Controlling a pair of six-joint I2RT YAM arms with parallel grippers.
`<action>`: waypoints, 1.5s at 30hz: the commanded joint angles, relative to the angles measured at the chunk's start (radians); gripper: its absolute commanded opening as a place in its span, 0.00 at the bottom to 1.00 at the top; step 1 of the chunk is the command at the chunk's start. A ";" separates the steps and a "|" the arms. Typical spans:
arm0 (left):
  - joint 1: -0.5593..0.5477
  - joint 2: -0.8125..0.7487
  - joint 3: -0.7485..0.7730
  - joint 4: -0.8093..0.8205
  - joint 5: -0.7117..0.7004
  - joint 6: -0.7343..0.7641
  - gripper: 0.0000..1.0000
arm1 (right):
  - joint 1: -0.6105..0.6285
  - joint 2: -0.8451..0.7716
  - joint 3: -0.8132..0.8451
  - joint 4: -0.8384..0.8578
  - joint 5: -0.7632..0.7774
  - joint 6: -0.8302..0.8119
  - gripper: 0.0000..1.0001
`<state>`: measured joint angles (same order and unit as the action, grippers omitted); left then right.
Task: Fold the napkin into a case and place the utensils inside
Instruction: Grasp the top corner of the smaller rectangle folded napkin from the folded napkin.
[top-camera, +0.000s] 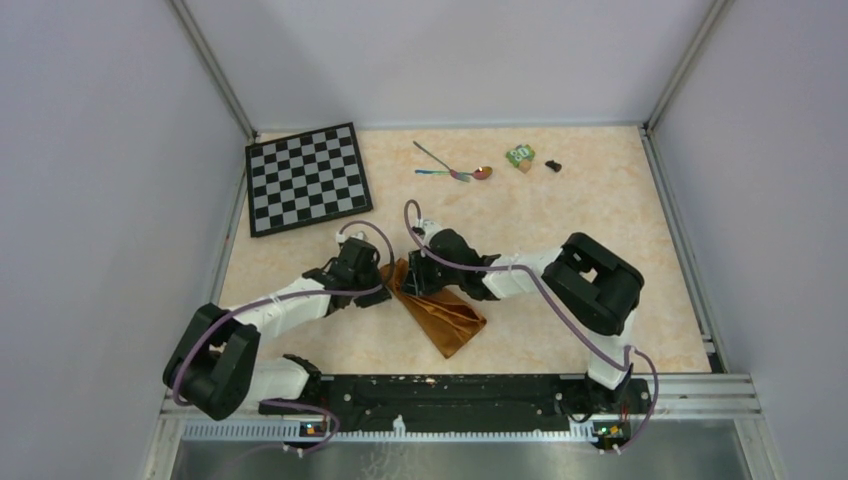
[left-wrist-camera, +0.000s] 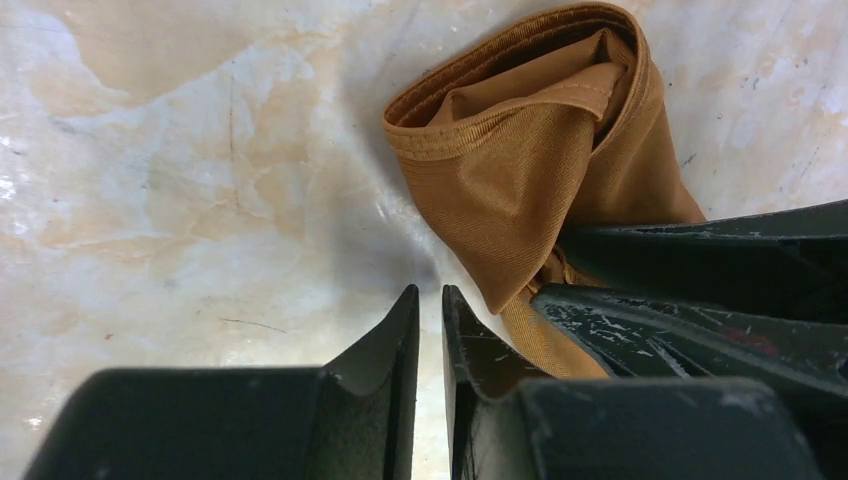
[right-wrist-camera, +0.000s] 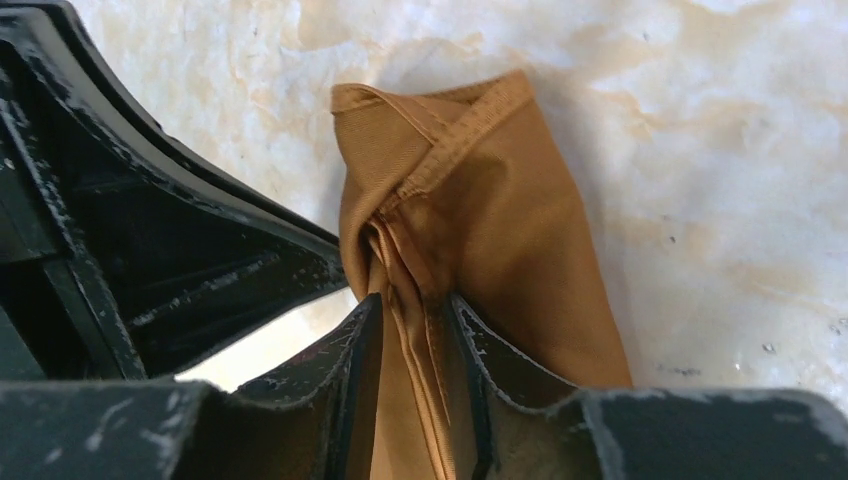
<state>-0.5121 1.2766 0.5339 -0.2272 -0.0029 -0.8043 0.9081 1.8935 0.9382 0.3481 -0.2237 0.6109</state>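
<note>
The orange-brown napkin (top-camera: 445, 312) lies folded into a narrow strip on the table, running from the centre toward the near edge. My right gripper (right-wrist-camera: 415, 300) is opening around a bunch of folds at its far end (top-camera: 418, 270). My left gripper (left-wrist-camera: 431, 292) sits just left of that end (top-camera: 386, 290). Its jaws stand only a narrow slit apart, with bare table showing between them, and the napkin (left-wrist-camera: 520, 170) lies beside its right finger. The two utensils (top-camera: 450, 166) lie crossed at the far centre of the table, and the spoon's coppery bowl (top-camera: 482, 172) points right.
A black-and-white chessboard (top-camera: 307, 178) lies at the far left. A small green block (top-camera: 519, 155) and a small black piece (top-camera: 553, 165) sit right of the utensils. Both arms crowd around the napkin's far end. Metal rails edge the table.
</note>
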 joint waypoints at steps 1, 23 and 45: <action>0.001 -0.016 -0.035 0.038 0.013 -0.010 0.18 | 0.020 -0.044 0.059 -0.045 0.068 -0.154 0.31; 0.021 -0.032 -0.107 0.124 0.078 -0.059 0.19 | 0.083 -0.009 0.112 -0.096 0.113 -0.372 0.39; 0.022 -0.047 -0.104 0.112 0.067 -0.038 0.13 | 0.085 -0.082 0.084 -0.102 0.135 -0.306 0.36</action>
<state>-0.4927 1.2373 0.4465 -0.1024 0.0792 -0.8619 0.9920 1.9060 1.0405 0.2214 -0.0811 0.2829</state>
